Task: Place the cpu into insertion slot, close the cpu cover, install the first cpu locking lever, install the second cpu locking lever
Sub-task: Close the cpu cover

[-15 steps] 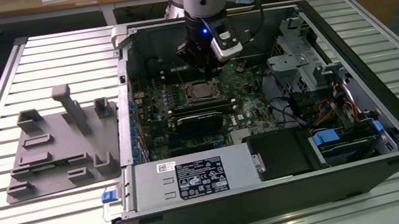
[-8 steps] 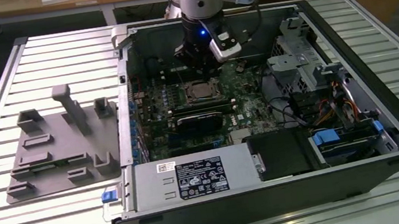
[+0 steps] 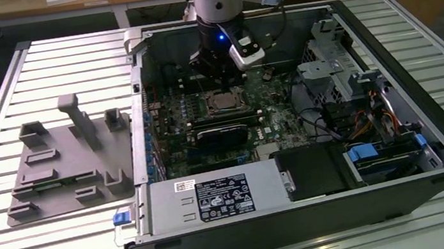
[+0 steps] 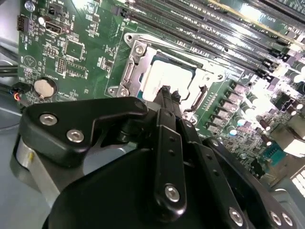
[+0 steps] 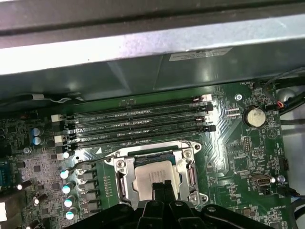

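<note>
**Cover down, levers likely pending**

Shows cpu (image 5: pixel 151 171) seated in motherboard socket (image 5: pixel 193 193), centre of exterior frame, inside open computer case (image 3: pixel 303 220). Reads cpu cover (image 5: pixel 123 176) as down around it, locking lever (image 5: pixel 95 160) as unlatched. Finds gripper (image 4: pixel 165 90) fingers together, gripping nothing, tip just over cpu. Calls for light, precise contact next.

Our gripper (image 4: pixel 167 93) over the seated cpu (image 4: pixel 159 71)

We see the black fingers (image 4: pixel 165 143) drawn together, their tips over one edge of the chip's pale metal top; we cannot tell if they touch it. The cpu cover (image 4: pixel 143 51) lies flat, framing the chip in its window. On the green motherboard (image 4: pixel 81 52), long memory slots (image 4: pixel 205 28) run just beside the cover, and a coin cell battery (image 4: pixel 44 87) sits well apart.
</note>
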### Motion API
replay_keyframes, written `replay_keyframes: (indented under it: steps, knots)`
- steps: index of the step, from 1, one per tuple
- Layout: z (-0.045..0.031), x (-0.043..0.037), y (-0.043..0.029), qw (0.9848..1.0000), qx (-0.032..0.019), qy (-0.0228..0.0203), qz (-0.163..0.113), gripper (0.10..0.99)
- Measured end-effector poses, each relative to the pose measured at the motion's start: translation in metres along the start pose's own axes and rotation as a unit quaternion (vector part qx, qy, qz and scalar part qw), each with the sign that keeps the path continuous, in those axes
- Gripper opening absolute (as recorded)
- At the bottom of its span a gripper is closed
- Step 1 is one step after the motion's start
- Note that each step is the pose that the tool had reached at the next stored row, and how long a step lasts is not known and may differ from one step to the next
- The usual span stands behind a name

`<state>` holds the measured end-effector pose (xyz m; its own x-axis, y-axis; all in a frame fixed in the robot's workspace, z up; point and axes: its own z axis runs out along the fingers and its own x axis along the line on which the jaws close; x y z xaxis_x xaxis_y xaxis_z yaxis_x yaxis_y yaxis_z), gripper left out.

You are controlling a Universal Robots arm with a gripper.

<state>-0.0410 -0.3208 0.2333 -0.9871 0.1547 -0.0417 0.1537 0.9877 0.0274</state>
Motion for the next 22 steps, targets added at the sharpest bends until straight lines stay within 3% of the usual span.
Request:
replay_keyframes:
  steps: [11, 12, 16, 22]
  knots:
    - [0.0028, 0.0030, -0.0020, 1.0000, 0.0000, 0.0000, -0.001, 0.106]
    - [0.0059, 0.0062, -0.0028, 1.0000, -0.0001, 0.0000, -0.002, 0.106]
    - [0.0069, 0.0107, -0.0036, 1.0000, -0.0002, -0.0002, -0.003, 0.106]
    - [0.0092, 0.0128, -0.0039, 1.0000, -0.0006, -0.0003, -0.005, 0.106]
